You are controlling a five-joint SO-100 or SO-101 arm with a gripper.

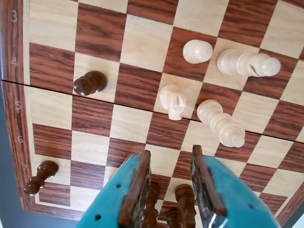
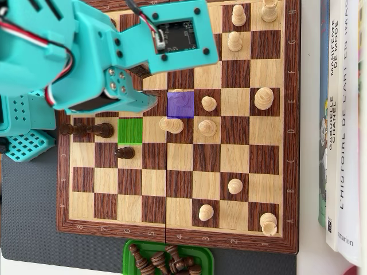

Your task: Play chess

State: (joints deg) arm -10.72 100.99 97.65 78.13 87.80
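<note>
Our fingers point(image 1: 137, 190) stand parted with nothing between the pads; the gripper point(image 1: 171, 159) hovers over bare squares near the board's point(image 1: 14, 118) rank-7 edge in the wrist view, with dark pieces point(image 1: 183, 197) below the gap. Ahead we see open squares, then a white knight point(image 1: 173, 100), a white pawn point(image 1: 197, 51) and two taller white pieces point(image 1: 222, 124) crowding the middle. A dark pawn point(image 1: 89, 83) sits alone toward the numbered edge, and another dark piece point(image 1: 40, 176) stands at the corner by rank 7.

From overhead our arm point(image 2: 86, 51) covers the board's upper left. A green square point(image 2: 130, 130) and a purple square point(image 2: 181, 104) are marked. A green tray point(image 2: 132, 252) of dark pieces sits against the bottom edge; books point(image 2: 343, 126) flank the right.
</note>
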